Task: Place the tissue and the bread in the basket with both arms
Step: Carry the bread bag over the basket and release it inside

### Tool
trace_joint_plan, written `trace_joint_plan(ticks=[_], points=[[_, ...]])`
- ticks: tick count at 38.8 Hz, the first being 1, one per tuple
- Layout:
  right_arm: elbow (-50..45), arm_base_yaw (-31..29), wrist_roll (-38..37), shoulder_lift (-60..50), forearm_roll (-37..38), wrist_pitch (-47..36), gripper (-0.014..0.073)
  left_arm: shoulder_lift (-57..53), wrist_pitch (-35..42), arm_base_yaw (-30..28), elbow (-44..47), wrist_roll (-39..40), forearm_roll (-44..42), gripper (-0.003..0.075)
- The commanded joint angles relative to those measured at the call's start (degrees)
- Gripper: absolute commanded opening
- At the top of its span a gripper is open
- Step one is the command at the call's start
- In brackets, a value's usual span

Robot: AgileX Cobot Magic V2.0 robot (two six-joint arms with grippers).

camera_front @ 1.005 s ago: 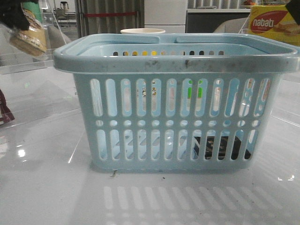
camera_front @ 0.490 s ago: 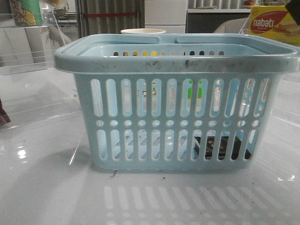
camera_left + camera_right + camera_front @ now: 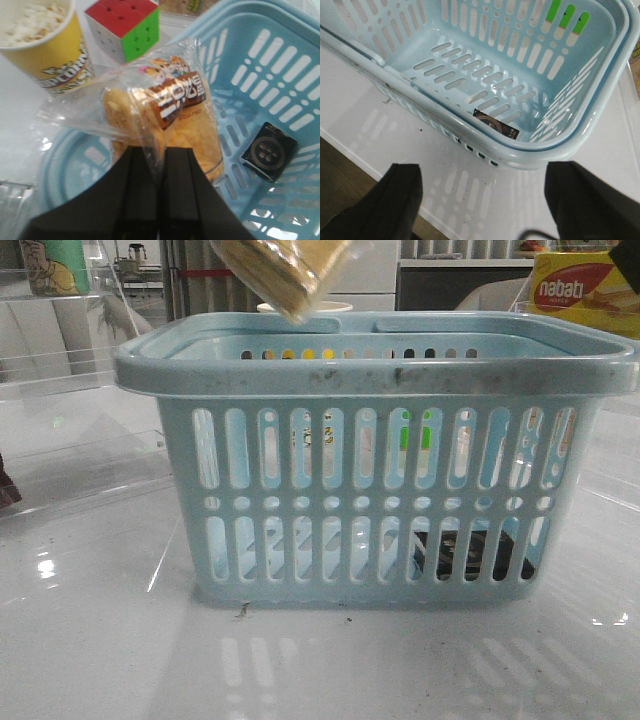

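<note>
The pale blue basket (image 3: 380, 370) stands mid-table; it also shows in the left wrist view (image 3: 280, 75) and the right wrist view (image 3: 510, 150). My left gripper (image 3: 159, 152) is shut on the clear wrapper of the bread (image 3: 165, 130), which hangs over the basket's left rim; in the front view the bread (image 3: 280, 270) hangs at the top edge, above the basket's rear left. The dark tissue packet (image 3: 268, 151) lies on the basket floor by the right wall, also seen through the slots (image 3: 470, 555) and from the right wrist (image 3: 496, 125). My right gripper (image 3: 480, 200) is open and empty above the table beside the basket.
A yellow popcorn cup (image 3: 42, 45) and a colour cube (image 3: 125, 25) stand behind the basket. A yellow-and-red nabati box (image 3: 580, 290) sits at the back right. The table edge (image 3: 370, 165) runs close under the right gripper. A clear plastic stand (image 3: 60, 370) is at the left.
The bread has moved from the far upper left to the right and now hangs over the basket's rear left rim. The basket and tissue have not moved.
</note>
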State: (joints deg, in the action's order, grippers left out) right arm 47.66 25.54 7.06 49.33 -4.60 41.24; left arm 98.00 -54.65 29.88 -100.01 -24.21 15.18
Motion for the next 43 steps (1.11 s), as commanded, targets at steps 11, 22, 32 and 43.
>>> trace_joint_plan(ticks=[11, 22, 32, 43], points=[[1.6, 0.0, 0.5, -0.2, 0.4, -3.4, 0.0605, 7.8, 3.0, 4.8, -1.9, -0.1, 1.4, 0.009], [1.6, 0.0, 0.5, -0.2, 0.4, -3.4, 0.0605, 10.8, 3.1, 4.8, -1.9, -0.1, 1.4, 0.0131], [1.6, 0.0, 0.5, -0.2, 0.4, -3.4, 0.0605, 10.7, 3.0, 4.8, -1.9, 0.0, 1.5, 0.0414], [1.6, 0.0, 0.5, -0.2, 0.4, -3.4, 0.0605, 5.3, 1.8, 4.3, -3.6, 0.0, 1.5, 0.0443]])
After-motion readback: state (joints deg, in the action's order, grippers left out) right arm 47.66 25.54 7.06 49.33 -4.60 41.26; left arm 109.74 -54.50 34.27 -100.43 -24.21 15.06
